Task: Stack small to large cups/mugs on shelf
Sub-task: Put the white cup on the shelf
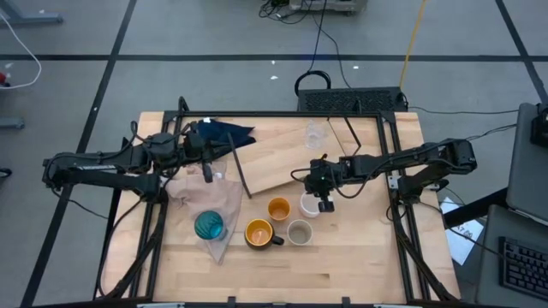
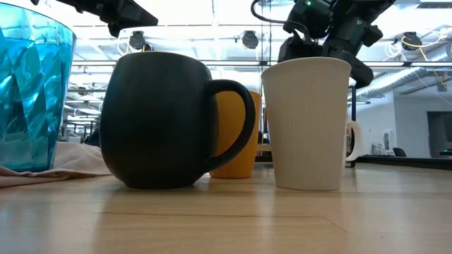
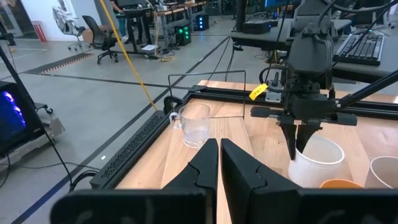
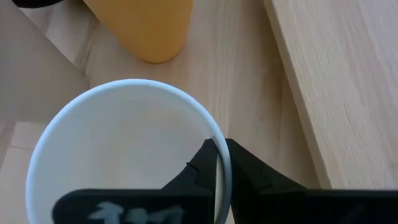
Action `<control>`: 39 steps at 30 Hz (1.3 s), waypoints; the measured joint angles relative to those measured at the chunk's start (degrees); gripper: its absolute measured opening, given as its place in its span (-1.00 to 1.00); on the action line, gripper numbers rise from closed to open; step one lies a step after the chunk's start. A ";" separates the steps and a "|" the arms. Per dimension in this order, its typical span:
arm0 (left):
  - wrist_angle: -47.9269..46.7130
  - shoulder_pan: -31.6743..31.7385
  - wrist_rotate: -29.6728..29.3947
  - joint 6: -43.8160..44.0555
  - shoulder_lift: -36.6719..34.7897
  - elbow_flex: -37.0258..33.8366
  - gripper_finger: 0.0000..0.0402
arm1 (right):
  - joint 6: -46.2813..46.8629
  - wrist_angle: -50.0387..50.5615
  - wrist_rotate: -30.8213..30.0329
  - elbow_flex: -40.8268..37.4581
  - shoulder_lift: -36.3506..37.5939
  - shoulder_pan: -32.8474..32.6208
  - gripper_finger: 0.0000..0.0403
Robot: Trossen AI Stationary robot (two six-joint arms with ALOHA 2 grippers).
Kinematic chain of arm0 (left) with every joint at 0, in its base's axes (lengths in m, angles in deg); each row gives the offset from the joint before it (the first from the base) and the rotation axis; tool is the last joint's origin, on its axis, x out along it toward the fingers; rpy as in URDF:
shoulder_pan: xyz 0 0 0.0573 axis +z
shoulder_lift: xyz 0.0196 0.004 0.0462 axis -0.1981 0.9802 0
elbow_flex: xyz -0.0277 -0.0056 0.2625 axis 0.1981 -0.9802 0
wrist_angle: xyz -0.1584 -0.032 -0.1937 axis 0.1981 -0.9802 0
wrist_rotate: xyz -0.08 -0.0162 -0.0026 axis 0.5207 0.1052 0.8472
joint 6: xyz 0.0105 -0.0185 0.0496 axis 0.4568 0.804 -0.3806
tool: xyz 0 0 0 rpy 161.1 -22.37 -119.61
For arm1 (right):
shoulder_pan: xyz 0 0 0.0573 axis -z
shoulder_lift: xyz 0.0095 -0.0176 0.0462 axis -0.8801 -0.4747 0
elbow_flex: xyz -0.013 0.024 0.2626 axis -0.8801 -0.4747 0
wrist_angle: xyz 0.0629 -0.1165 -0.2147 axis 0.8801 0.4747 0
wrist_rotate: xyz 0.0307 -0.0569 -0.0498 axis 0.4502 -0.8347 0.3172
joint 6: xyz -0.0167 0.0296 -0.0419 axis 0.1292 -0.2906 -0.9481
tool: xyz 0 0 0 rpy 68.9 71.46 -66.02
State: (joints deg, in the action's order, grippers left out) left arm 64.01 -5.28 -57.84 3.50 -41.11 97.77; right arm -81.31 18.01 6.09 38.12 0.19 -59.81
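The white handled mug [image 1: 308, 205] stands upright on the table, with my right gripper [image 1: 324, 204] on its rim. Beside it stand the small orange cup [image 1: 278, 209], the grey-beige cup [image 1: 300, 232] and the dark mug with an orange inside [image 1: 259, 233]. The teal tumbler [image 1: 209, 226] rests on a pinkish-beige cloth. Farther back, the clear cup [image 1: 315, 134] stands on the light-wood shelf board [image 1: 291, 162], which lies flat and askew. My left gripper [image 3: 219, 163] is shut and hovers by the dark blue cloth, touching nothing. My right gripper [image 4: 216, 149] pinches the white mug's rim [image 4: 205, 121] on the side toward the shelf board, one finger inside the mug and one outside. The fingers come from above, pointing down. The mug is upright; I cannot tell whether its base has left the table.
A dark blue cloth [image 1: 218, 134] lies at the far left, and the pinkish-beige cloth [image 1: 205, 201] spreads under the tumbler. A black rod [image 1: 240, 171] of the shelf frame lies along the board's left end. Bare tabletop [image 1: 342, 265] stretches along the near edge.
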 joint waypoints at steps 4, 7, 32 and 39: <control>0.00 -0.01 0.00 0.01 0.00 0.00 -0.89 | -0.02 -0.28 -0.40 0.00 0.96 -0.02 -0.98; 0.00 -0.01 0.00 0.02 0.00 0.00 -0.89 | -0.39 -0.28 -0.79 0.00 3.55 0.30 -0.98; -0.03 0.00 0.01 0.23 0.01 0.00 -0.89 | -5.42 -12.88 -5.00 0.00 26.15 2.48 -1.00; -0.07 0.00 0.02 0.21 0.01 0.00 -0.89 | -12.23 -14.65 -21.92 0.00 25.03 -1.37 -1.00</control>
State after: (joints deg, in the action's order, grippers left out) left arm 63.95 -5.28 -57.82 3.71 -41.10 97.77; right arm -93.54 3.36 -15.84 38.12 25.22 -61.18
